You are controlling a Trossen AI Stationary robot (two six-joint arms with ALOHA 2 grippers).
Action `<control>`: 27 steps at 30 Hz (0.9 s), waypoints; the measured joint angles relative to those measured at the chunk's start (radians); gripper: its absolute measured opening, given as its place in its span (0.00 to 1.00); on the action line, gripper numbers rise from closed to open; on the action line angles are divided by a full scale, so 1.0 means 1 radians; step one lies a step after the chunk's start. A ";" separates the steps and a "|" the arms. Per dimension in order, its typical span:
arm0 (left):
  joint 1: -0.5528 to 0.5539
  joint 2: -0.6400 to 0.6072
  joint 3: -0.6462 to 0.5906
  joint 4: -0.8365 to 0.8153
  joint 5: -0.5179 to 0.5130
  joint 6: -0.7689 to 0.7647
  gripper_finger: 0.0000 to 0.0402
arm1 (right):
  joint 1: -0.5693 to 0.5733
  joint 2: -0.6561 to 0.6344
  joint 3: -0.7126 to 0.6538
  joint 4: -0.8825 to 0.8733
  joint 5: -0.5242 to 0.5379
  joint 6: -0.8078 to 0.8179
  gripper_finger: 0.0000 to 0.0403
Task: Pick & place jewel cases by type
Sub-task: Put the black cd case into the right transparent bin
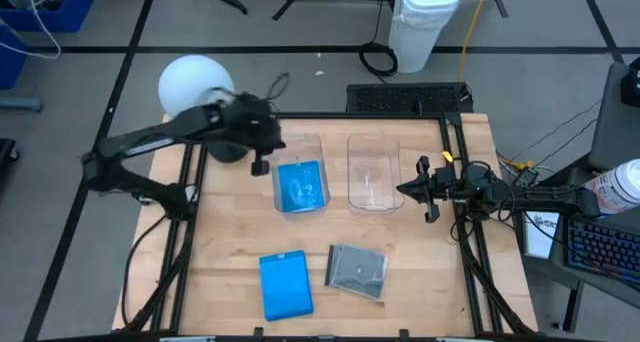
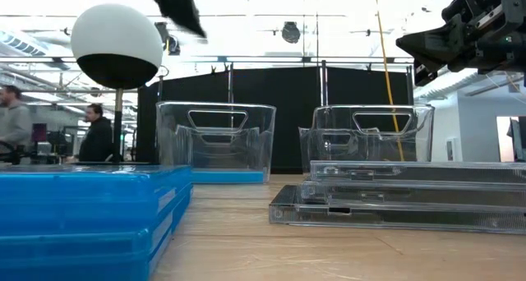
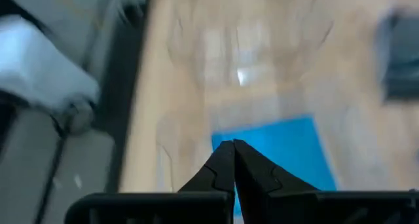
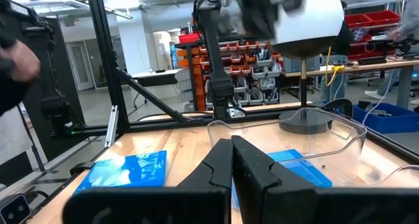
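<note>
We look down on a wooden table [image 1: 230, 242] with two clear tubs side by side near its far edge. The left tub [image 1: 300, 177] holds a blue jewel case [image 1: 301, 186] lying flat on its floor; the right tub [image 1: 374, 170] looks empty from above. To the left of the left tub stands a white globe lamp [image 1: 192, 84] on a dark base.

The left arm reaches in from the left edge, and its left gripper [image 1: 259, 165] hangs just beside the left tub's outer rim, above table level. In its wrist view we see the two fingers pressed together with nothing between them, the blue case in the tub below. The right arm waits at the table's right edge, the right gripper [image 1: 424, 190] pointing toward the right tub, fingers also together and holding nothing.

Near the front edge lie the remaining cases: a stack of blue jewel cases [image 1: 285, 284] left of centre, and just to its right, apart from it, a stack of grey see-through jewel cases [image 1: 358, 271], slightly skewed. The low view shows these piles several cases deep.

Two people [image 2: 49, 125] stand in the room behind.
</note>
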 joint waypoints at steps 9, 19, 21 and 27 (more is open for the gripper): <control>-0.296 -0.295 0.055 -0.237 -0.387 -0.271 0.01 | 0.000 0.000 0.000 0.000 0.000 0.000 0.00; -0.524 -0.465 -0.384 0.016 -0.367 -0.364 0.00 | 0.000 0.000 0.000 0.000 0.001 0.000 0.00; -0.527 -0.501 -0.490 0.216 -0.242 -0.292 0.00 | 0.000 0.000 0.000 0.000 0.001 0.000 0.00; -0.525 -0.631 -0.737 0.582 -0.089 -0.151 0.00 | 0.000 0.000 0.000 0.000 0.002 0.000 0.00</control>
